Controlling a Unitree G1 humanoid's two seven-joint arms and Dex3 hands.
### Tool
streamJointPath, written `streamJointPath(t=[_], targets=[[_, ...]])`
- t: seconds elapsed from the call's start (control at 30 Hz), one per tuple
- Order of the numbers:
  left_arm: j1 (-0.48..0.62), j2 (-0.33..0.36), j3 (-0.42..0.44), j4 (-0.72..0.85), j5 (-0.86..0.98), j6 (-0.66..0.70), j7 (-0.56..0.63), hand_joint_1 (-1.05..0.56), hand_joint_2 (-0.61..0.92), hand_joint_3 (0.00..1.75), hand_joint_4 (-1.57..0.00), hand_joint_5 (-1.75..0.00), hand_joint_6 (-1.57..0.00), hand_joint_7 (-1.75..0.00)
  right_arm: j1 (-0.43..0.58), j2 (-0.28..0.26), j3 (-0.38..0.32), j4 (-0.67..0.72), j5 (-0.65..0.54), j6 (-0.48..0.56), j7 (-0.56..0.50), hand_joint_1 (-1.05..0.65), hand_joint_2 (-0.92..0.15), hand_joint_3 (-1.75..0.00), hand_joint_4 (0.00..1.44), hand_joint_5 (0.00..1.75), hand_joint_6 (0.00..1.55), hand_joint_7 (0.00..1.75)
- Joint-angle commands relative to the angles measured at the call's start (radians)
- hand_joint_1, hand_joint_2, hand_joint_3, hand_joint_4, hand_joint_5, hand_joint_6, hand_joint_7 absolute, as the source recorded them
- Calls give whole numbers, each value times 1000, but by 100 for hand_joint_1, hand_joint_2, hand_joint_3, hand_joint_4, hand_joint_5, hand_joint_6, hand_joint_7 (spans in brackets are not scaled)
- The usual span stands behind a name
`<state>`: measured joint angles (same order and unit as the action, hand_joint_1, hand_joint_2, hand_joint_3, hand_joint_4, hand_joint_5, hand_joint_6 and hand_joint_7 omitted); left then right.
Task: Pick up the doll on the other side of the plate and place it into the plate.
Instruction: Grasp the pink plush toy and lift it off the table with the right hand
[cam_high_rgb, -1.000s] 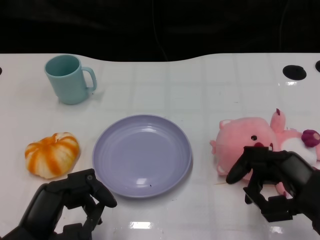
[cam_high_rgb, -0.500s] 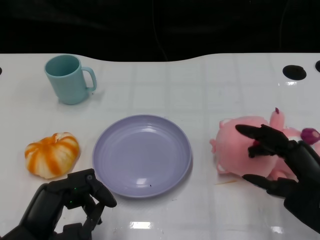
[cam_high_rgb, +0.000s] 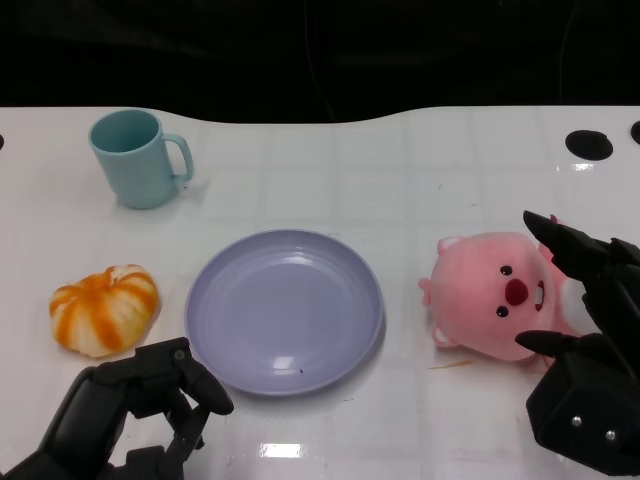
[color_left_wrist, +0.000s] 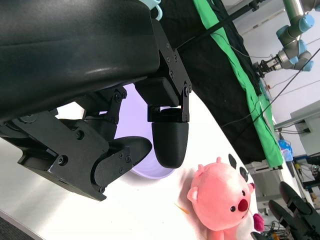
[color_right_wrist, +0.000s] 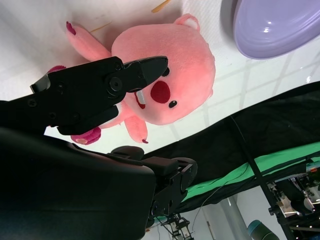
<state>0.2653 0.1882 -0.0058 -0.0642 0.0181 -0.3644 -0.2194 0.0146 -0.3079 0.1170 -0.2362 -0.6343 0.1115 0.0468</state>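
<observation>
The pink plush doll (cam_high_rgb: 495, 295) lies on the white table just right of the lavender plate (cam_high_rgb: 285, 310), its face up. My right hand (cam_high_rgb: 592, 345) is at the doll's right side, fingers spread wide above and below it, holding nothing; it hides the doll's body. In the right wrist view the fingers (color_right_wrist: 100, 92) reach over the doll (color_right_wrist: 170, 85) without closing, with the plate (color_right_wrist: 275, 25) beyond. My left hand (cam_high_rgb: 140, 410) rests near the plate's front left with fingers curled in, empty. The left wrist view shows the doll (color_left_wrist: 222, 202) past the plate's rim (color_left_wrist: 150, 173).
A teal mug (cam_high_rgb: 140, 158) stands at the far left. An orange-and-white bread roll lies left of the plate, just beyond my left hand. Round black holes (cam_high_rgb: 589, 144) mark the table's far right edge.
My right hand has drawn back to the right off the doll's face and spread its fingers. The doll's face now shows. The left hand has not moved.
</observation>
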Motion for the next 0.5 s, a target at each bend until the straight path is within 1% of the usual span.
streamJointPath(t=[0.03, 0.17, 0.33, 0.5], targets=[[2, 12, 3, -4, -2, -5, -6, -11, 58, 102, -77, -153, -82, -119, 3, -16, -3, -21, -22, 14, -2, -47, -83, 0, 0, 39, 17, 4], [3, 12, 2, -7, -2, -1, -6, -12, 58, 102, -77, -153, -82, -119, 2, -26, -1, -44, -49, 41, 17, -49, -83, 0, 0, 39, 17, 4], [0, 12, 2, -6, -4, 1, -7, -12, 58, 103, -76, -153, -82, -119, -13, -59, 12, -98, -111, 143, 136, -52, -86, -1, 0, 31, 14, 2], [1, 10, 0, -12, -3, 11, -5, -12, 58, 103, -76, -154, -81, -119, -32, -90, 37, -128, -179, 204, 230, -54, -86, 0, 1, 32, 17, 2]])
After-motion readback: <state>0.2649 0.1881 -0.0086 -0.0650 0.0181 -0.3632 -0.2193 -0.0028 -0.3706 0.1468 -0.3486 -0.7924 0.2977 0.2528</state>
